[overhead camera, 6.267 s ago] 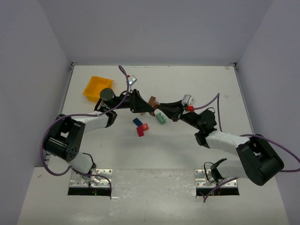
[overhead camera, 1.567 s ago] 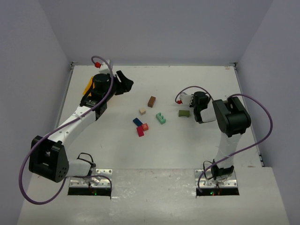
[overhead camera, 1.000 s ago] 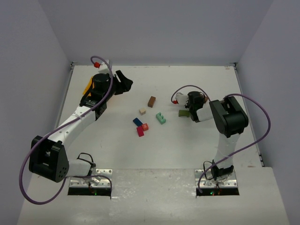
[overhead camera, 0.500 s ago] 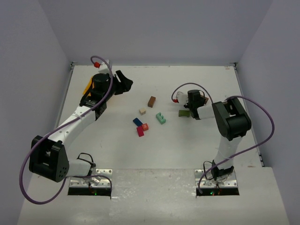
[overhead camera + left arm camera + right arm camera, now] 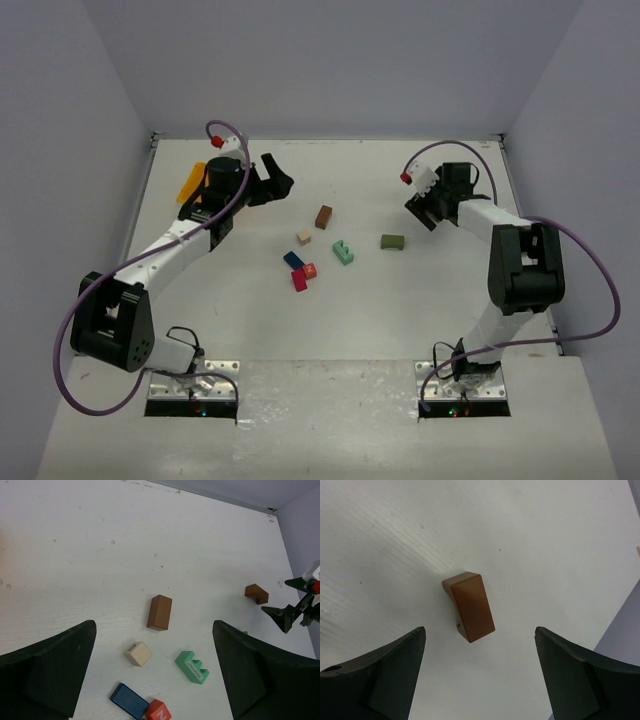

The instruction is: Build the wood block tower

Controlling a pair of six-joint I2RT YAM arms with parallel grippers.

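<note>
swung off the olive block (image 5: 392, 242), left lying on the desk (image 5: 420, 310) near the teal one (image 5: 343, 252), to hang right jaws wide apart over a stray brown block (image 5: 469, 606) farther back, with left jaws gaping too and nothing stacked yet.

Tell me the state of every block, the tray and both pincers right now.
Left pincer: open, empty.
Right pincer: open, gripping nothing.
Brown block: flat, loose, unstacked.
Second brown block: lying loose, ungripped.
Tan block: loose, alone.
Teal block: flat, loose.
Olive block: loose, alone.
Blue block: flat, loose, unstacked.
Orange block: loose, unstacked.
Red block: loose, unstacked.
Tray: mostly hidden, contents unseen.
</note>
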